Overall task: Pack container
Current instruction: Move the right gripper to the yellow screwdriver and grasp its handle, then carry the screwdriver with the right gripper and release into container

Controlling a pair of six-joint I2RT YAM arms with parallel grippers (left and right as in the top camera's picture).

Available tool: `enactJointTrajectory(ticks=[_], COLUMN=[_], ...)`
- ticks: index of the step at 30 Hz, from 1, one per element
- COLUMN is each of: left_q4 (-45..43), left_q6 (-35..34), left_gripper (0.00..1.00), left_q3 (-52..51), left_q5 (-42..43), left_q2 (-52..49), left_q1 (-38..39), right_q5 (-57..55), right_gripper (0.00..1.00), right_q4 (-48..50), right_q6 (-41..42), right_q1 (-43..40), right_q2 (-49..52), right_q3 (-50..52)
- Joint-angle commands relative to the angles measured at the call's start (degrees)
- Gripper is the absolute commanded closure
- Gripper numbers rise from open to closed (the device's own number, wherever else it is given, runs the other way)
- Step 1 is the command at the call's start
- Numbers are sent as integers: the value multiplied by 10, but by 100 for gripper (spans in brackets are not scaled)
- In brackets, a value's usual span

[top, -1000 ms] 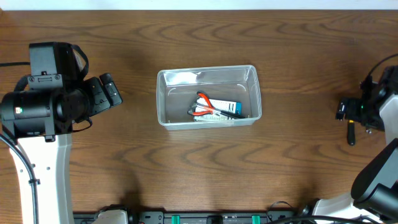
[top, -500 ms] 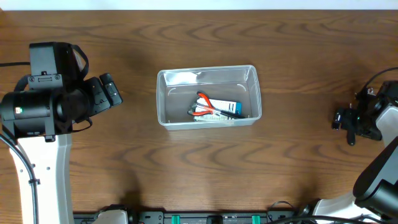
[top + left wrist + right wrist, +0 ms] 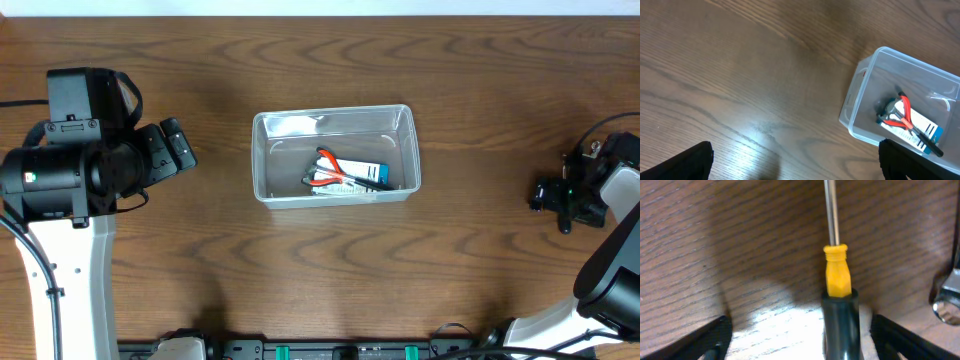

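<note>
The clear plastic container [image 3: 333, 155] stands mid-table; it also shows in the left wrist view [image 3: 855, 100]. Inside lie red-handled pliers [image 3: 330, 170] [image 3: 902, 112] and a small white-and-blue box [image 3: 365, 173] [image 3: 920, 132]. My left gripper [image 3: 180, 148] [image 3: 800, 167] is open and empty above bare table, left of the container. My right gripper [image 3: 556, 200] [image 3: 800, 340] is open at the far right. Its fingers straddle the black-and-yellow handle of a screwdriver [image 3: 839, 295] lying on the table, with gaps on both sides. The screwdriver's tip shows in the overhead view [image 3: 565, 225].
A metal wrench end [image 3: 947, 300] lies just right of the screwdriver. The wooden table [image 3: 460, 70] runs wide around the container. The arm bases stand at the front left and front right.
My right gripper has shifted a little left and toward the front edge, settling over the screwdriver. The left arm and the container have not moved.
</note>
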State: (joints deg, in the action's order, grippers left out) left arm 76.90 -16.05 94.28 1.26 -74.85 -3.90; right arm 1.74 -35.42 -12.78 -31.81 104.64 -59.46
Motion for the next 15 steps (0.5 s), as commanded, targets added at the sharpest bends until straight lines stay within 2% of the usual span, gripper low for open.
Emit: enactJointTrajectory(ticks=[1,6,15], left_q4=[2,2,2], left_q6=[10,10,10], left_gripper=[2,2,2], left_q3=[-3,-3,-3], left_q5=[-7,-7,-7], left_q2=[-1,-1,-1], left_q1=[1,1,1], right_q5=[-2,-2,-2], right_gripper=[20,37,54], right_q4=[-3,-3,-1], right_q6=[-1,-1,16], right_q1=[-8,-8,-8], right_q2=[26,26,26], right_q3=[5,5,5])
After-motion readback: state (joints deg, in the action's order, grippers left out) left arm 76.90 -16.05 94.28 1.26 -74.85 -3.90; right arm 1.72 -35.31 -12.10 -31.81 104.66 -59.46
